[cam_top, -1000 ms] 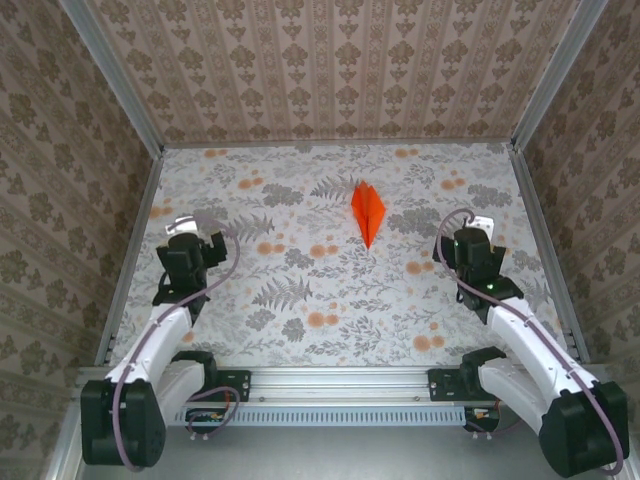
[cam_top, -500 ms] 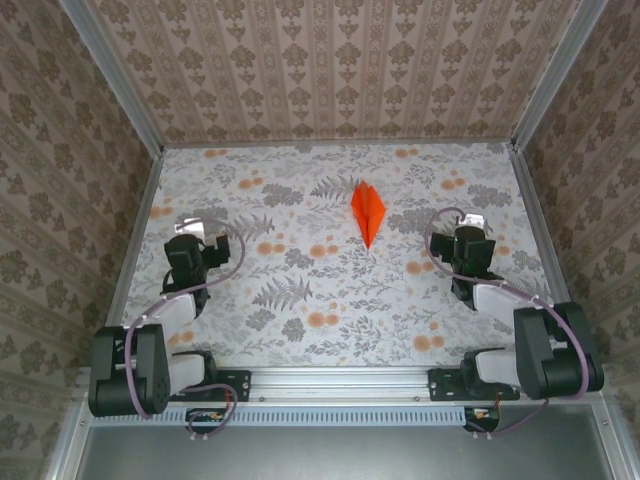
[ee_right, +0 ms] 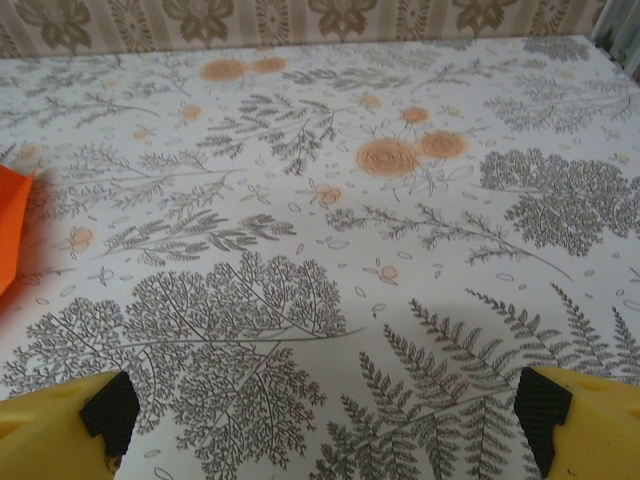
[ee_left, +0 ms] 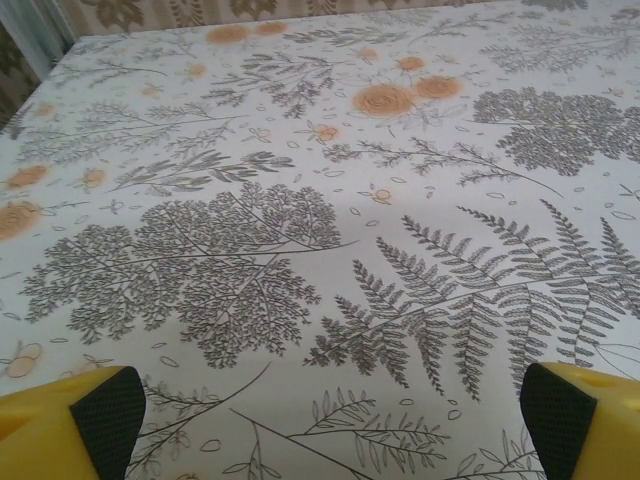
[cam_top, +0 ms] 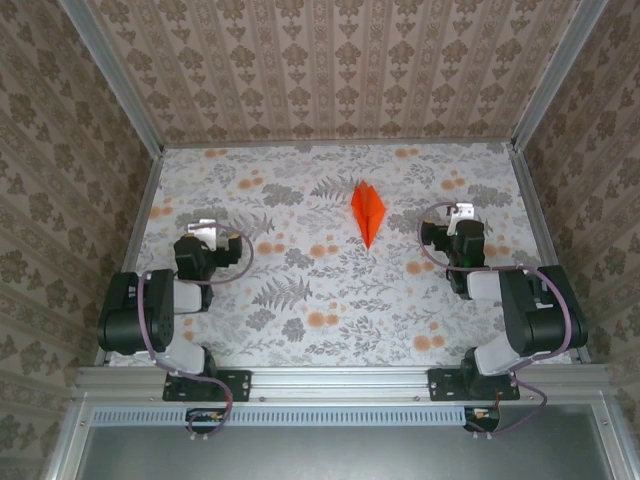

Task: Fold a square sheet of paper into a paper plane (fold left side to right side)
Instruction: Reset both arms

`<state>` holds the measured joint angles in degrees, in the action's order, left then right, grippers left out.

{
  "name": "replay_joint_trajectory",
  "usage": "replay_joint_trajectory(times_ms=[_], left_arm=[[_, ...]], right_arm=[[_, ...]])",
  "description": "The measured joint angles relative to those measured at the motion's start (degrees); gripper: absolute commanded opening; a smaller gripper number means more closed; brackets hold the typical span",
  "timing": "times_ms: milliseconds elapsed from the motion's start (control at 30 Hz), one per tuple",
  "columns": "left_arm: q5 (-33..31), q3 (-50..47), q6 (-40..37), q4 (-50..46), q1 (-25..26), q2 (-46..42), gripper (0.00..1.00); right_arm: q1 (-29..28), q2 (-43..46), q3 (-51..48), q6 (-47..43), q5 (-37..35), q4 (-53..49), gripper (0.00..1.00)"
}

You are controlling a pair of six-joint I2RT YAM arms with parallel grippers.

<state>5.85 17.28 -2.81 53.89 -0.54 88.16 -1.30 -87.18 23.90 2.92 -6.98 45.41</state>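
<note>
Jaws: left pair wide open, nothing between them. The black pads (ee_left: 105, 410) sit at the two bottom corners of the left wrist view with bare counter (ee_left: 300, 150) between. Right pair also wide open and empty, pads (ee_right: 108, 404) far apart.

Both arms sit tucked low at the near side: left arm (cam_top: 150, 310) near-left, right arm (cam_top: 520, 310) near-right.

The paper plane (cam_top: 367, 208) lies flat on the counter, centre-far, slim dart shape, nose pointing near. It is well apart from both jaws and closer to the right arm. Its orange edge (ee_right: 12, 225) shows at the left border of the right wrist view. Wings look spread open either side of the centre crease.

Judgement: the left-to-right fold is still to be done.

Risks:
- The paper is light and loose on the counter. A sweep by the right arm or its cable loop (cam_top: 432, 222) could nudge or spin it.
- Another fold is needed, and a thin sheet lying flat gives the pads no edge. They could skid it across the counter or crumple the nose.
- Pressing off the centre line could skew the fold.
- Unpressed creases may spring open.
</note>
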Motion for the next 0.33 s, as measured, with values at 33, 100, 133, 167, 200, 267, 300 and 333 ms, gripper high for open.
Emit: replay_joint_trajectory(times_ms=[33, 100, 133, 167, 200, 267, 300, 333], left_arm=[[0.42, 0.35, -0.04, -0.07, 0.0, 0.0, 1.0], [0.63, 1.92, -0.04, -1.51, 0.0, 0.0, 1.0], [0.61, 2.95, -0.04, -2.16, 0.0, 0.0, 1.0], [0.55, 3.76, -0.04, -2.4, 0.0, 0.0, 1.0], [0.39, 4.37, -0.04, -2.45, 0.0, 0.0, 1.0], [0.15, 5.07, -0.02, -2.71, 0.0, 0.0, 1.0], [0.11, 5.14, -0.02, -2.89, 0.0, 0.0, 1.0], [-0.07, 5.16, -0.02, -3.21, 0.0, 0.0, 1.0]], right_arm=[[0.0, 0.0, -0.02, 0.0, 0.09, 0.52, 1.0], [-0.02, 0.0, -0.02, -0.02, 0.2, 1.18, 1.0], [-0.02, 0.0, -0.02, -0.02, 0.2, 1.31, 1.0], [-0.02, 0.0, -0.02, -0.04, 0.2, 1.38, 1.0], [-0.02, 0.0, -0.02, -0.07, 0.2, 1.42, 1.0], [-0.02, 0.0, -0.02, -0.2, 0.17, 1.68, 1.0], [-0.02, 0.0, -0.02, -0.22, 0.2, 1.73, 1.0], [-0.02, 0.0, -0.02, -0.22, 0.2, 1.75, 1.0]])
